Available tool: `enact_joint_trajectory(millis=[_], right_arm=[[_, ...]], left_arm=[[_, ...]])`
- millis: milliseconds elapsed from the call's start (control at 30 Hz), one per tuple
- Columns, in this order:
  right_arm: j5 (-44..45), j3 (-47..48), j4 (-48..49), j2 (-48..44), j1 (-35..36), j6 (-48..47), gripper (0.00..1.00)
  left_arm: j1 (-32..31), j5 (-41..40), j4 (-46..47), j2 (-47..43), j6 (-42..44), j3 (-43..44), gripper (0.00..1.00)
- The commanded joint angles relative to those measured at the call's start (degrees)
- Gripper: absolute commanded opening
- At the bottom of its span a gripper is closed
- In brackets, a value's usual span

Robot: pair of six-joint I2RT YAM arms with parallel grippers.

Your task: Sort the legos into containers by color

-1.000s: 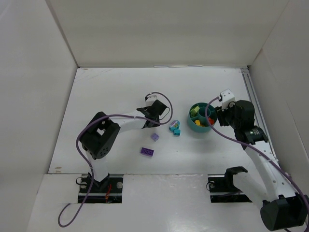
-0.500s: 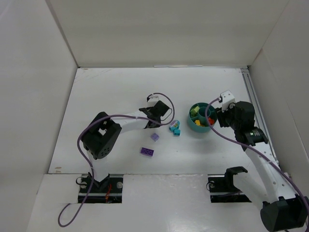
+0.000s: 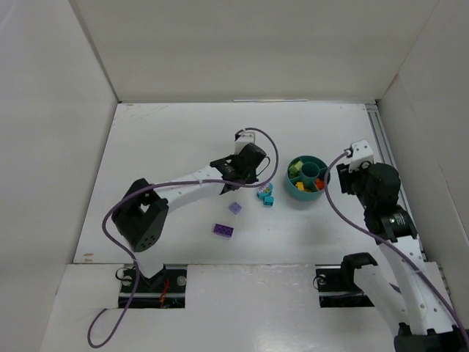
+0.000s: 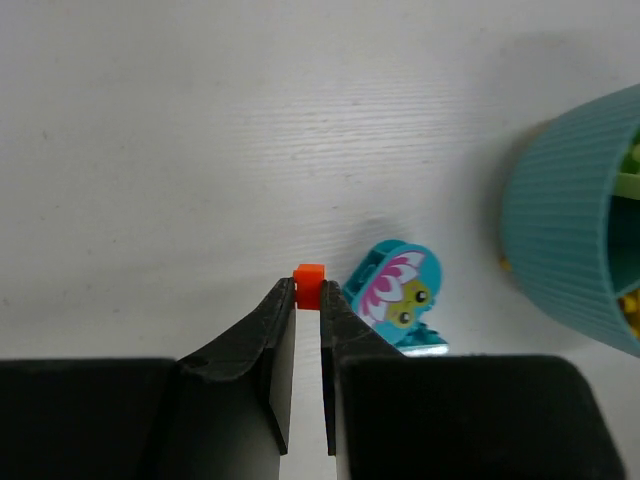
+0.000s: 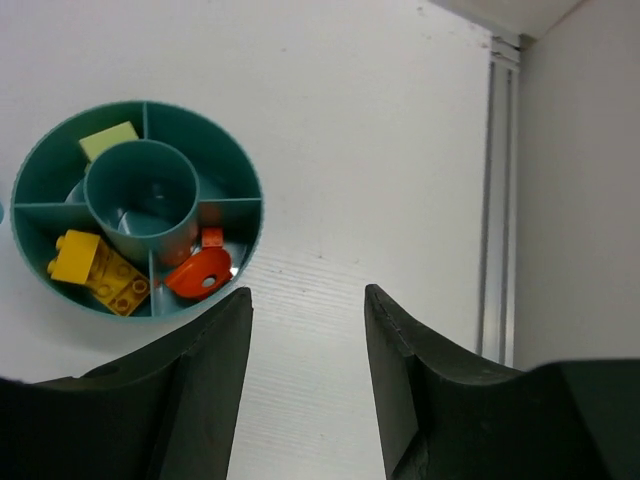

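Note:
My left gripper [image 4: 308, 285] is shut on a tiny red-orange brick [image 4: 309, 272], held above the table just left of the cyan flower-printed brick [image 4: 397, 292]. In the top view the left gripper [image 3: 253, 163] sits left of the teal bowl [image 3: 299, 192]. The bowl [image 5: 250, 210] holds a light green brick [image 5: 108, 139], yellow bricks [image 5: 100, 272] and red-orange pieces [image 5: 197, 272] in separate compartments. My right gripper [image 5: 306, 310] is open and empty, to the right of the bowl. A lavender brick [image 3: 234, 207] and a purple brick [image 3: 224, 230] lie on the table.
White walls enclose the table on the left, far and right sides. A metal rail [image 5: 498, 190] runs along the right edge. Small cyan bricks [image 3: 267, 198] lie between the left gripper and the bowl.
The left gripper has moved right, toward the bowl. The right gripper has moved slightly further to the right of the bowl.

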Motion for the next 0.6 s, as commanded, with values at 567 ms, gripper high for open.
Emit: enact_joint_trajectory(millis=[567], right_arm=[[21.48,4.07,-8.55,-15.58,-0.34,7.62,0.57]], left_arm=[[-10.00,26.90,9.83,17.01,29.30,37.14,0.00]])
